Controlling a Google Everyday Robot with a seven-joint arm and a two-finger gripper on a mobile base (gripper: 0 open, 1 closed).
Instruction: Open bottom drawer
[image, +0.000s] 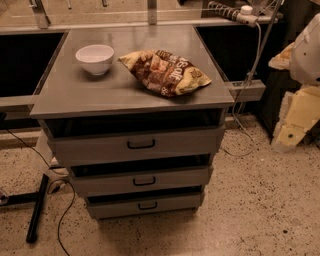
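The bottom drawer (115, 207) is the narrowest and lowest of three grey metal drawer fronts in the cabinet. It has a small black loop handle (148, 205) at its centre and a dark gap above its front. My gripper (287, 134) is at the right edge of the view, on the pale yellowish end of the arm. It hangs well to the right of the cabinet, a little above the level of the cabinet top, and touches nothing.
The mid-width drawer (100, 186) and the widest drawer (90, 147) sit above. On the cabinet top (75, 95) stand a white bowl (95, 58) and a chip bag (167, 71). A black stand leg (37, 207) and cables lie on the speckled floor at left.
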